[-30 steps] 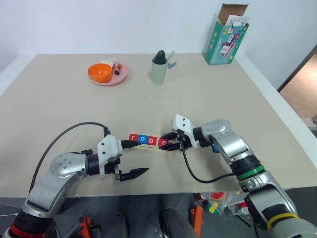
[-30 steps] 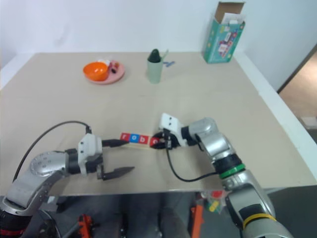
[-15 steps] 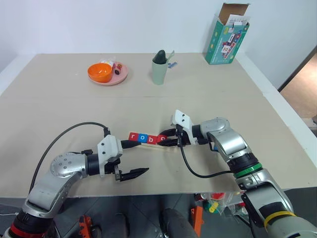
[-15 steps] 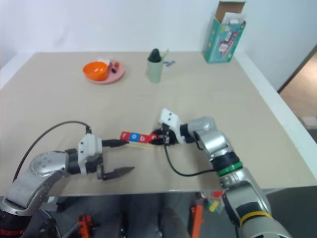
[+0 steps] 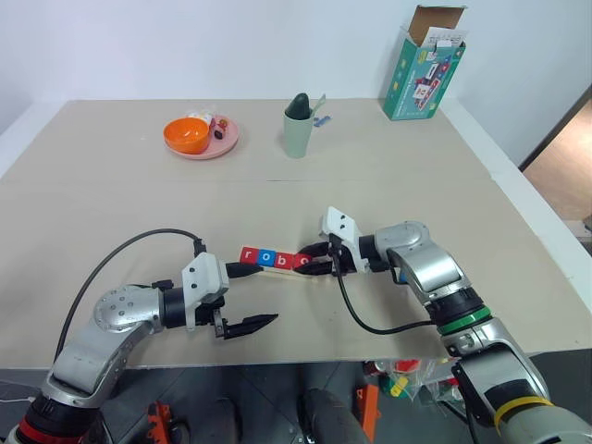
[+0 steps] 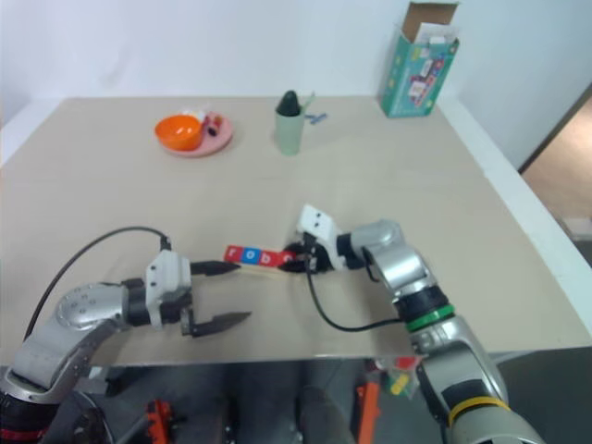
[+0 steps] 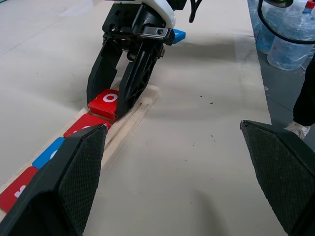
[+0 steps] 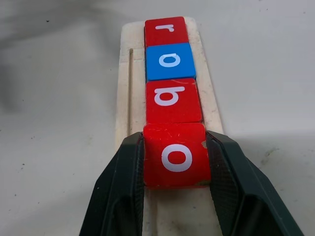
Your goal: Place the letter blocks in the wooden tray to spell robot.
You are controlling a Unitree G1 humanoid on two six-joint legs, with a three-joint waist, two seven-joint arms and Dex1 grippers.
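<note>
The right gripper (image 8: 176, 189) clamps a red "o" block (image 8: 175, 155) over the wooden tray (image 8: 125, 93) behind "r", "o", "b", the left wrist view adding a blue block (image 7: 178, 34) beyond, while the left gripper (image 5: 250, 298) gapes empty.

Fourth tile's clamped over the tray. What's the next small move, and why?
Probably lower the red o tile flat into the pale wooden tray against the red b tile, then open the right gripper: its jaws grip the tile, whose front edge looks lifted.
</note>
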